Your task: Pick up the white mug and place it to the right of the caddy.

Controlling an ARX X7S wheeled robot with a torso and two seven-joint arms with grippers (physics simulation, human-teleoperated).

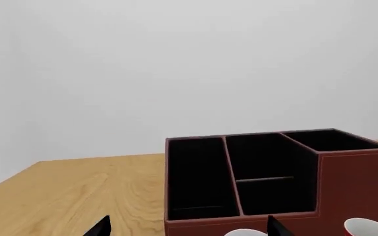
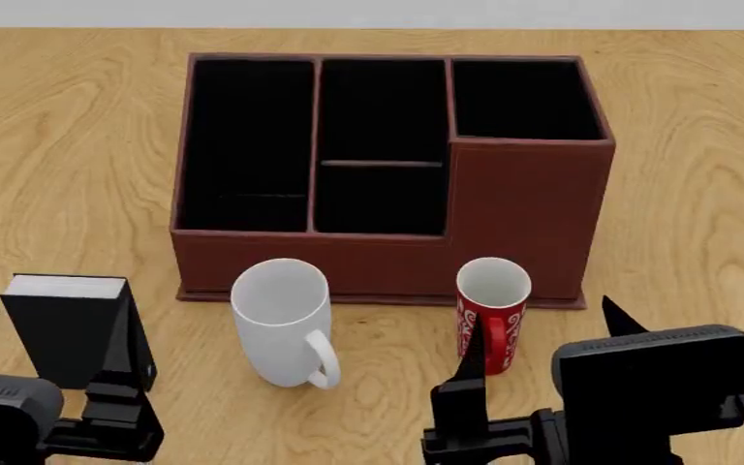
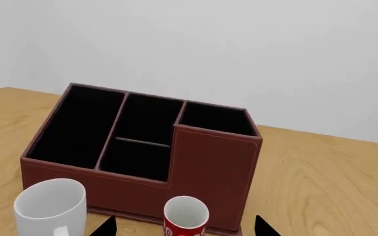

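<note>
The white mug [image 2: 282, 318] stands upright in front of the caddy [image 2: 386, 247], handle toward me; it also shows in the right wrist view [image 3: 49, 206], and only its rim [image 1: 245, 232] in the left wrist view. The caddy [image 3: 208, 164] is a large red-brown box with black compartments [image 1: 356, 187]. My left gripper [image 2: 46, 339] is open low at the near left, away from the mug [image 1: 189, 228]. My right gripper [image 2: 546, 334] is open near the front, holding nothing, with the red mug ahead between its fingers [image 3: 183, 227].
A slim red mug [image 2: 492, 315] with white swirls stands to the white mug's right, close to the caddy's front [image 3: 185, 216]. A small black box [image 2: 69, 329] with a white top stands by the left gripper. The wooden table [image 2: 696, 232] reaches a grey wall.
</note>
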